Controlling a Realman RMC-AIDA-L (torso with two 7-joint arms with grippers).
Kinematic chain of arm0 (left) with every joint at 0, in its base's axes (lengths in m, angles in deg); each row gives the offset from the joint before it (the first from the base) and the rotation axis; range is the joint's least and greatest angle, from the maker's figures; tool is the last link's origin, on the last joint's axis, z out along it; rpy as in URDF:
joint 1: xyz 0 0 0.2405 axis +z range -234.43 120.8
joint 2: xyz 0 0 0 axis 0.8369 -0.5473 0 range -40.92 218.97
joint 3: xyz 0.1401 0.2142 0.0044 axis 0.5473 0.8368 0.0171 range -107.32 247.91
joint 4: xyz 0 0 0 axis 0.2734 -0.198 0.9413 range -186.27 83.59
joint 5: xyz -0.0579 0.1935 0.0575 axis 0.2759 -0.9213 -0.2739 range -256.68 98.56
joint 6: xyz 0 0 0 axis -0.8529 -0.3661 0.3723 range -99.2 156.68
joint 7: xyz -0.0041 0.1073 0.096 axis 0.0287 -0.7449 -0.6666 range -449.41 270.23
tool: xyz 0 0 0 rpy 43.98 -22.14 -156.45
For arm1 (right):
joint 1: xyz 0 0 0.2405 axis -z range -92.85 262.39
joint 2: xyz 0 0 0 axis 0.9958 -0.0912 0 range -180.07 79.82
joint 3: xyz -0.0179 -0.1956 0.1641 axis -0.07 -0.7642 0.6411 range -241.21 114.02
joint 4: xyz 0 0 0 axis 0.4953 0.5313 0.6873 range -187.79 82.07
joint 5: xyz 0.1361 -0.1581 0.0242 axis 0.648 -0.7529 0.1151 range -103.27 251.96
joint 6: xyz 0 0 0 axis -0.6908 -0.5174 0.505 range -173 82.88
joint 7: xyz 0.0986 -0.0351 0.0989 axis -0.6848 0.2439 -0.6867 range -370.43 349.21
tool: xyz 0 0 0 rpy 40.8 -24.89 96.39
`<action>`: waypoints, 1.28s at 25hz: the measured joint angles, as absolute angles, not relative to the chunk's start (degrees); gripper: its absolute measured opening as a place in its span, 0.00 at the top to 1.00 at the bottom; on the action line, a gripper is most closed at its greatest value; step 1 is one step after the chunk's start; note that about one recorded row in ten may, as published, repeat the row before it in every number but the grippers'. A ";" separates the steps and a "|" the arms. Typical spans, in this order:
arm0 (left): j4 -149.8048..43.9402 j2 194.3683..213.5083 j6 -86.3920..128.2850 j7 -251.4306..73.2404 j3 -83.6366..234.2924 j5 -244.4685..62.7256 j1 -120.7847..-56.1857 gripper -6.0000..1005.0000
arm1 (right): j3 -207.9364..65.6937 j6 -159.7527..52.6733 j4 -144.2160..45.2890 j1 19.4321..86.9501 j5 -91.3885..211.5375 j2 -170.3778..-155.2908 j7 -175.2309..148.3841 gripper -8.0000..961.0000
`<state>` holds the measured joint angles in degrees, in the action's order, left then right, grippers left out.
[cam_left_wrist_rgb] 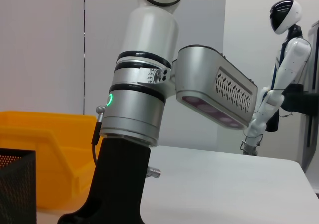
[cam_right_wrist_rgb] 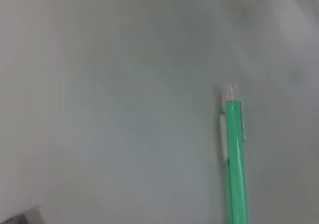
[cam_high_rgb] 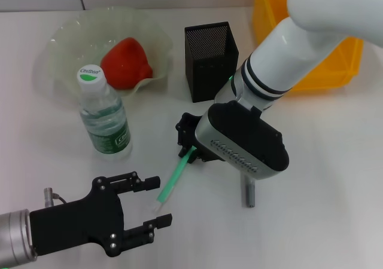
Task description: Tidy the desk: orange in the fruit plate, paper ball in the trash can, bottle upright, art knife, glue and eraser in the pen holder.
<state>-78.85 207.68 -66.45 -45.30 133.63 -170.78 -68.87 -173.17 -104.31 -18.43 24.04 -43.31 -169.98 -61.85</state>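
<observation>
Down on the white desk (cam_high_rgb: 335,179), right gripper (cam_high_rgb: 190,142) lowered over one end of a slim green pen-like stick with a white tip (cam_high_rgb: 170,182); black fingers around the stick's upper end, though whether pressed onto it or merely beside it cannot be told. Seen in the right wrist view as a green shaft with a white clip and white cap (cam_right_wrist_rgb: 234,154) lying flat on the pale surface. Just beyond the right gripper, black square metal-mesh pen holder (cam_high_rgb: 209,60), upright. Behind that, at the far side of the right arm, bright yellow rectangular plastic trash can (cam_high_rgb: 335,60). Near the right wrist housing, on the desk, a short grey cylindrical piece (cam_high_rgb: 248,194); nature unclear.

Left gripper (cam_high_rgb: 149,203) low at the near edge, black fingers spread apart, the stick's white tip lying on the desk below them, not touching. Just beyond it, small clear plastic bottle with green label and white cap (cam_high_rgb: 105,116), standing upright. Farther past the bottle, translucent pale-green glass fruit plate with ruffled rim (cam_high_rgb: 66,42), red rounded orange resting inside.
</observation>
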 joint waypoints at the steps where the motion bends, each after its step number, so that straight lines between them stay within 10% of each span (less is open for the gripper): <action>1: -78.85 207.67 -66.45 -45.30 133.64 -170.80 -68.87 0.39 | -173.48 -104.09 -18.47 24.04 -42.81 -169.97 -61.69 0.81; 32: -79.53 207.24 -69.90 -45.71 130.93 -170.80 -66.68 0.39 | -161.87 -115.24 6.27 37.20 -54.50 -169.47 -79.05 0.91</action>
<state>-79.53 207.24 -69.90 -45.71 130.93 -170.80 -66.68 -161.87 -115.24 6.27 37.20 -54.50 -169.47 -79.05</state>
